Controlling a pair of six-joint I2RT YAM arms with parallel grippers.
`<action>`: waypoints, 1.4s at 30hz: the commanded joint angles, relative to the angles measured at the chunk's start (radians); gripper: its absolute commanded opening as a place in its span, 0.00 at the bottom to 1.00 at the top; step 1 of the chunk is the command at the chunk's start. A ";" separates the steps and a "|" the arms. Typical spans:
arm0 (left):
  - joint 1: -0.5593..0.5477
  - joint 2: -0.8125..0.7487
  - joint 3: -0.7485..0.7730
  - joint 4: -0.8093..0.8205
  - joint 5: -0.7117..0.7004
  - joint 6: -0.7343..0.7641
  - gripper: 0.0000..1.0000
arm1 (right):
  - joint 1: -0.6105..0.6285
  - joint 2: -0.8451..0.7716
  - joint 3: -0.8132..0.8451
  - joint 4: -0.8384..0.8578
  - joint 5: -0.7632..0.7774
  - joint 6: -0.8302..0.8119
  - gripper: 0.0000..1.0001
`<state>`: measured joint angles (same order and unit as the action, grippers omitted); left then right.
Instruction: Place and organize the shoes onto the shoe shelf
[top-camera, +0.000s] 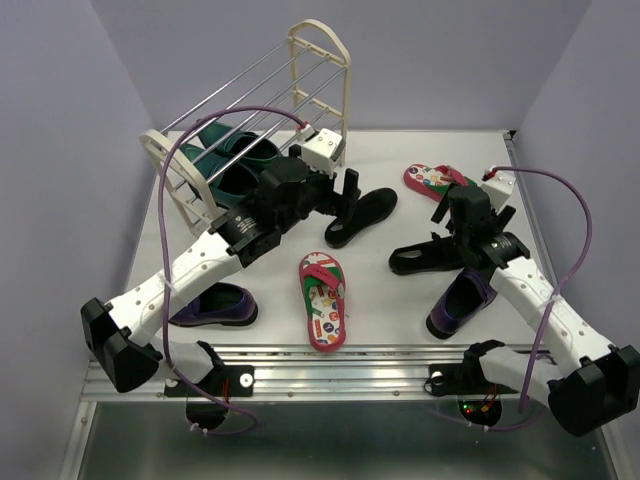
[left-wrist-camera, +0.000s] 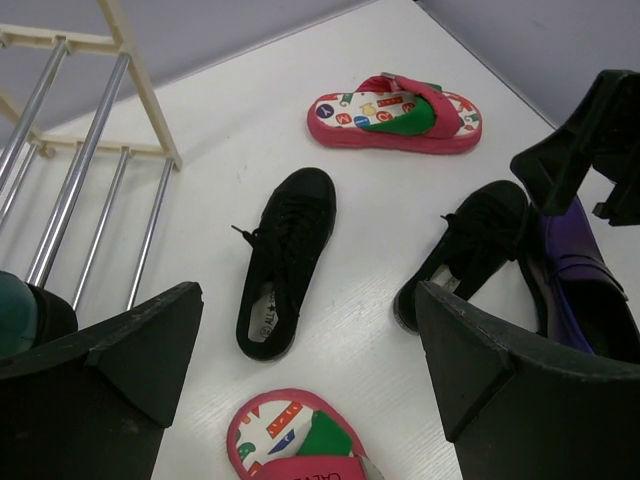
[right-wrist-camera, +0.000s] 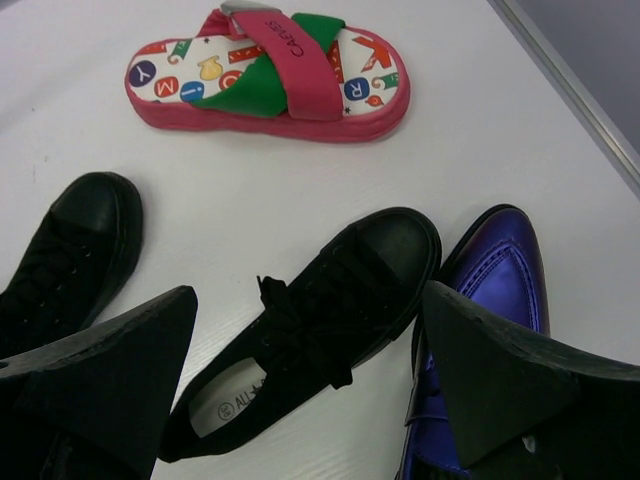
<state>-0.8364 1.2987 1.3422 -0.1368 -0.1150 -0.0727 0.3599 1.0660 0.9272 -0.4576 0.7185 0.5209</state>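
- Shoes of four kinds share the white table (top-camera: 392, 318): a pair of dark green shoes (top-camera: 222, 145) already sits on the small shoe shelf of cream plastic arched frames and thin shiny metal rods (top-camera: 346, 95) at the far left. The others lie loose.
- Loose are two red flip-flops with patterned insoles (top-camera: 322, 300) (top-camera: 432, 180), two glossy purple loafers (top-camera: 215, 305) (top-camera: 460, 300) and two black lace-up canvas shoes.
- The step in hand looks like picking up the black pair.
- The left gripper (left-wrist-camera: 305, 300) hangs with its jaws spread wide and nothing in them, over the first black lace-up shoe (left-wrist-camera: 285, 260), just in front of the shelf.
- The right gripper (right-wrist-camera: 305, 295), equally wide and empty, hovers above the second black lace-up shoe (right-wrist-camera: 320, 320), whose toe lies against or just beside a purple loafer.
- Next, the left gripper likely needs to drop, straddle its shoe across the sidewalls, pinch, lift and carry it to free rods beside the green pair.
- The right gripper's grasp calls for care, so the neighbouring loafer is not caught or dragged.
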 joint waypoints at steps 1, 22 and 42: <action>-0.007 0.019 0.055 0.003 -0.071 -0.039 0.99 | -0.004 -0.049 -0.057 0.048 -0.010 0.034 1.00; -0.027 0.583 0.396 -0.265 -0.215 -0.013 0.89 | -0.004 -0.133 -0.129 0.059 0.071 0.156 1.00; -0.007 0.833 0.411 -0.210 -0.226 -0.009 0.91 | -0.004 -0.116 -0.116 0.082 0.110 0.090 1.00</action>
<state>-0.8532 2.1262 1.7546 -0.3935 -0.3523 -0.0822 0.3599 0.9638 0.8032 -0.4328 0.7712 0.6319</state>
